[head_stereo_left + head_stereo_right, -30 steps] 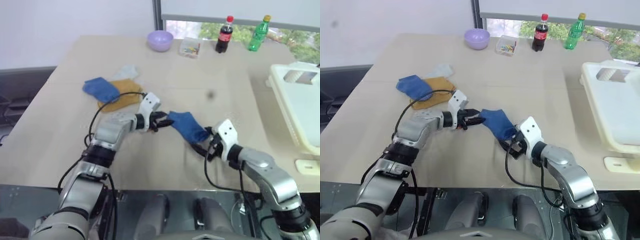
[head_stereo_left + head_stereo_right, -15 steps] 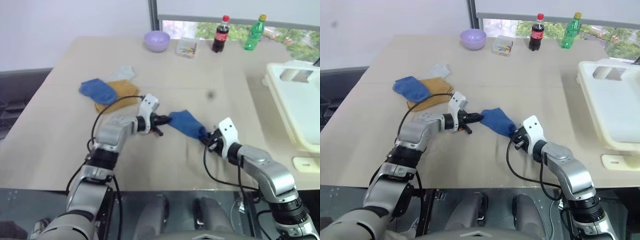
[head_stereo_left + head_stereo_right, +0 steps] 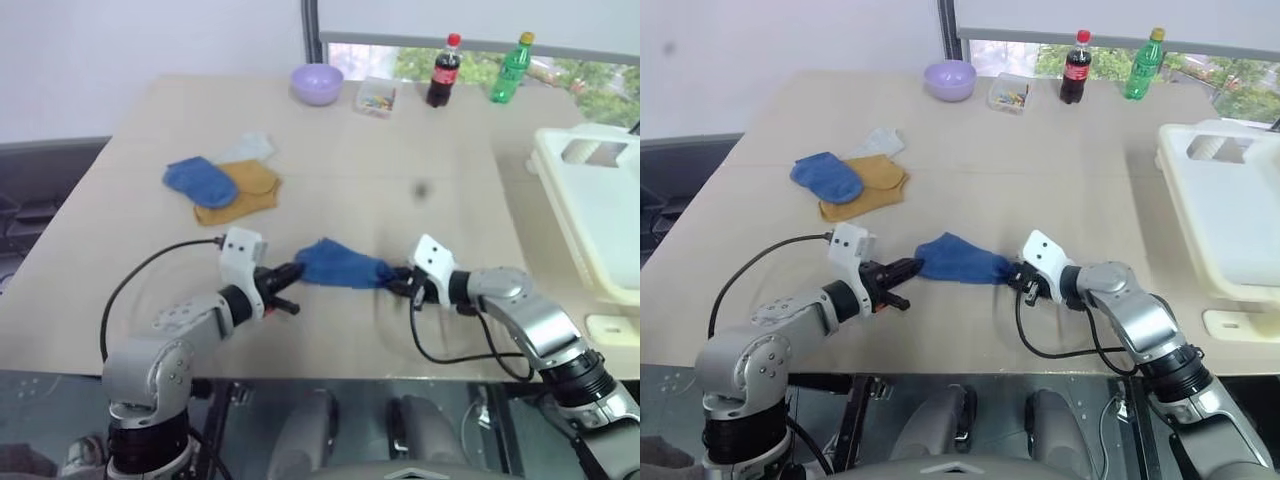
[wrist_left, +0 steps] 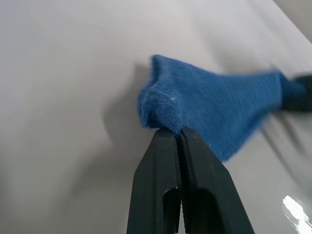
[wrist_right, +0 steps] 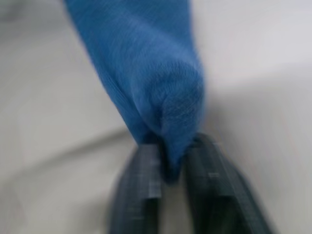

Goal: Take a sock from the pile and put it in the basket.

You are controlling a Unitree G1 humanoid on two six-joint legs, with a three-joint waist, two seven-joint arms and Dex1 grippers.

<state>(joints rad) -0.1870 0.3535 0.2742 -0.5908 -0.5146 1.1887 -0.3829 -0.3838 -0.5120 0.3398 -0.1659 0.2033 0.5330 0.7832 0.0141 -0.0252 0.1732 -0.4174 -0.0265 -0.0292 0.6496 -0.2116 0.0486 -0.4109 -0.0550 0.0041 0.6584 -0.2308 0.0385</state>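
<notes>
**Sock stretched between both grippers**

Pulled back toward the robot since a second ago, the left gripper has its jaws pressed together on one end of the blue sock. Opposite, the right gripper pinches the other end. I judge this a handover; next the left must release. Beyond the left jaws lies the pile; far outside the right jaws stands the basket.

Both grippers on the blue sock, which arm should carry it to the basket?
Right. The cream-white plastic basket sits on the robot's right, and the right gripper pinches the royal blue sock's nearer end. The left gripper, shut on the far end, would likely have to reach across.
</notes>
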